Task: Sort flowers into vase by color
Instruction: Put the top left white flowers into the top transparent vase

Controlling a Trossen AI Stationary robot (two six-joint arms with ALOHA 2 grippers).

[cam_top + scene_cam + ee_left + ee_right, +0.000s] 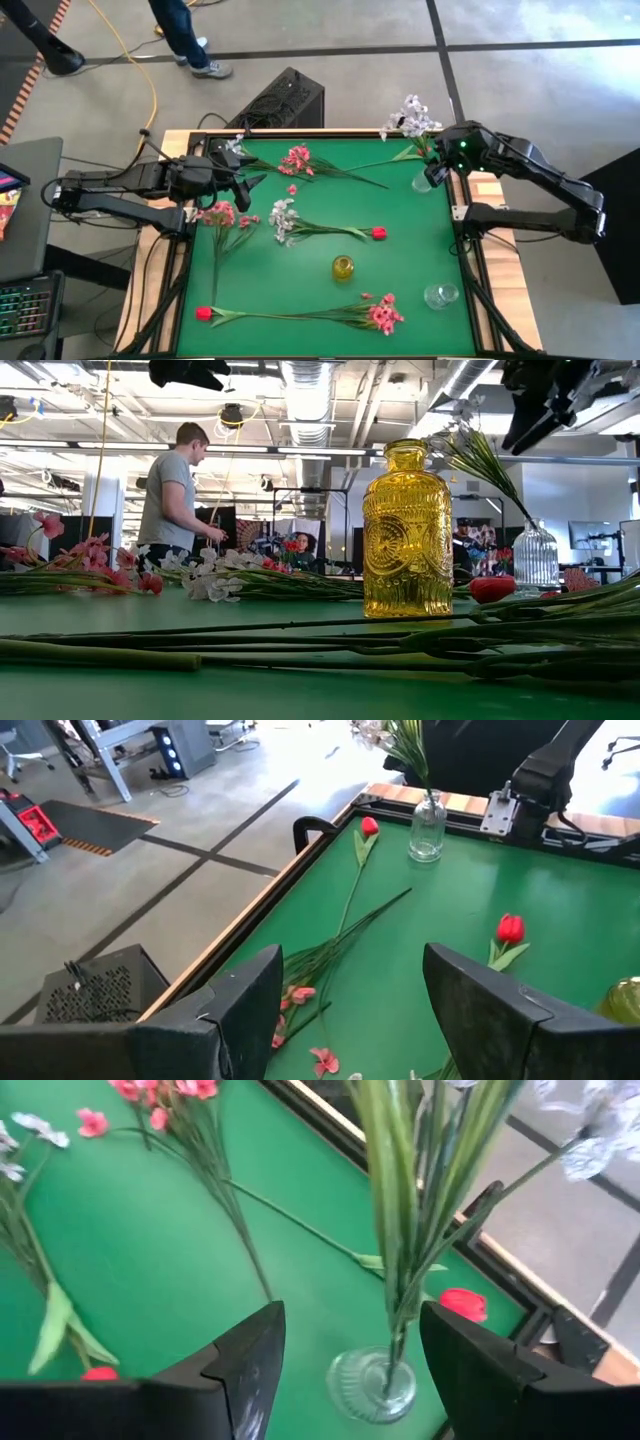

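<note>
Green table [400, 230], flowers [300, 225] scattered centrally

A green table [420, 240] fills the middle. Behind its far edge sits a black box [283, 100]; a person [172, 490] stands beyond it.

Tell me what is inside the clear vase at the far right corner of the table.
The clear vase holds one white flower spray, its green stems dropping through the neck and leaning over the table edge. The stem ends at the base blur behind the ribbed glass. The open right hand hovers just above it.
</note>
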